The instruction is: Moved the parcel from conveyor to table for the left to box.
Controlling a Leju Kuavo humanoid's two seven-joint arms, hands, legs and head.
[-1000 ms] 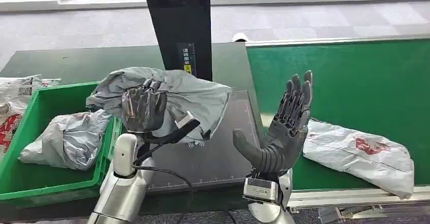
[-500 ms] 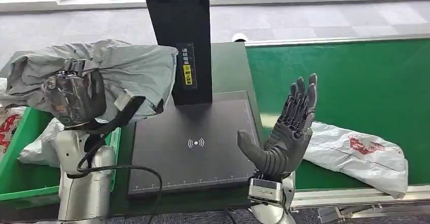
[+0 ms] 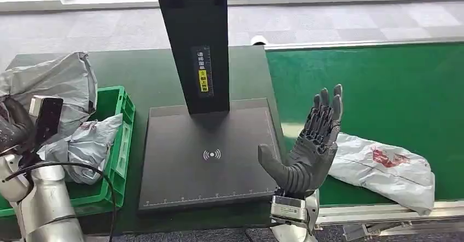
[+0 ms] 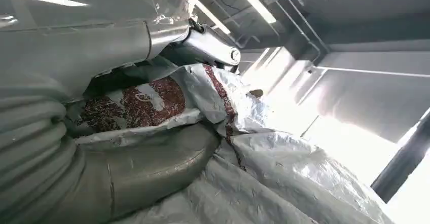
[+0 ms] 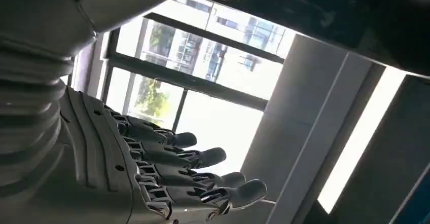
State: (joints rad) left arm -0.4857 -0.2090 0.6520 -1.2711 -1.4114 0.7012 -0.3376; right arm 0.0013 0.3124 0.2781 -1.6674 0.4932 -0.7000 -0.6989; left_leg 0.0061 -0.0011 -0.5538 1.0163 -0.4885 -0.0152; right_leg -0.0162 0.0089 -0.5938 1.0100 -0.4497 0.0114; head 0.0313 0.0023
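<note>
Left hand: the left hand (image 3: pixel 13 130) is seen at the far left of the head view, raised over the green crate (image 3: pixel 117 143); its fingers are closed on the grey parcel (image 3: pixel 60 83), and in the left wrist view the thumb (image 4: pixel 152 168) is pressed against the crinkled film.
Held parcel: a grey plastic mailer with a dark red printed patch, carried above the crate's left part, clear of the worktop (image 3: pixel 137 67); the print cannot be read.
Right hand: the right hand (image 3: pixel 309 143) is held upright at the edge of the scanner pad (image 3: pixel 208 160), thumb side turned toward the pad, fingers spread and straight, nothing in it.
Crate: a second grey bag (image 3: pixel 87 146) with a red mark is lying inside, against the right wall.
Scanner pad: a black plate marked with a white contactless symbol and a ruler scale along the front edge.
Scanner post: a black column (image 3: pixel 197 39) bearing a label of white Chinese characters above a yellow strip; too small to be read.
Conveyor: on the green conveyor (image 3: pixel 383 88) a white bag (image 3: pixel 383 171) with a red mark is lying just beside the right hand.
</note>
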